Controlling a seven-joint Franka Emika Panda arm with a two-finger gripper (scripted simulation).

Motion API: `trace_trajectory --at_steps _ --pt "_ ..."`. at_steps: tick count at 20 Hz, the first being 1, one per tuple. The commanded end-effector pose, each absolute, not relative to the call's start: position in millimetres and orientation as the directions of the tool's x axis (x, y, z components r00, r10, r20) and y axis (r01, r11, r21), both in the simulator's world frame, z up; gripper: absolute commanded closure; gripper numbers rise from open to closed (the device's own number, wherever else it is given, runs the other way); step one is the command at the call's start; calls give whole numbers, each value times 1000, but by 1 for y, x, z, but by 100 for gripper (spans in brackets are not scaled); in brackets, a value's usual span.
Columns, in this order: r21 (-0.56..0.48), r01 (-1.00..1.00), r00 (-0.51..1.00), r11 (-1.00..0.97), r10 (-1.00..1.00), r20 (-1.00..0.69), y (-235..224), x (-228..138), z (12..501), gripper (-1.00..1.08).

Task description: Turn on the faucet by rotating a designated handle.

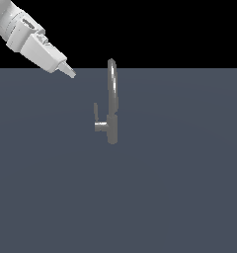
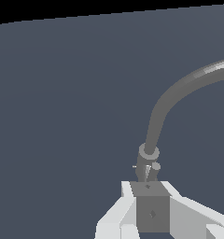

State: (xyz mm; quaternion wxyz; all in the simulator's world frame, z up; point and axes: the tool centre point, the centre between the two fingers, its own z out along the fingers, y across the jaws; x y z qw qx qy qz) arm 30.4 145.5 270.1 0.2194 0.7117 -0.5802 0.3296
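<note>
- Where the grey worktop (image 1: 179, 197) is seen in the exterior view, the faucet (image 1: 112, 106) stands upright near its middle, its arched spout rising tall and narrow.
- Its handle (image 1: 100, 125) projects sideways toward the exterior view's left, ending in a thin upright lever.
- Up at the exterior view's left, the white gripper (image 1: 71, 73) hangs well apart from the faucet, tilted down toward it.
- Its jaws appear drawn close together, holding nothing.

A bare simulated scene, no real room: flat grey floor (image 1: 179, 188), black void behind, a lone faucet (image 1: 111, 106) standing with no sink.
</note>
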Motion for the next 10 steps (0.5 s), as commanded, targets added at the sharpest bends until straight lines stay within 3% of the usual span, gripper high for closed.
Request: trace_trajectory --at_steps 1,10 --pt "-67 -981 78 -181 -691 719 128 39 236 108" --pt "-59 -996 8 -70 -706 708 85 49 166 108"
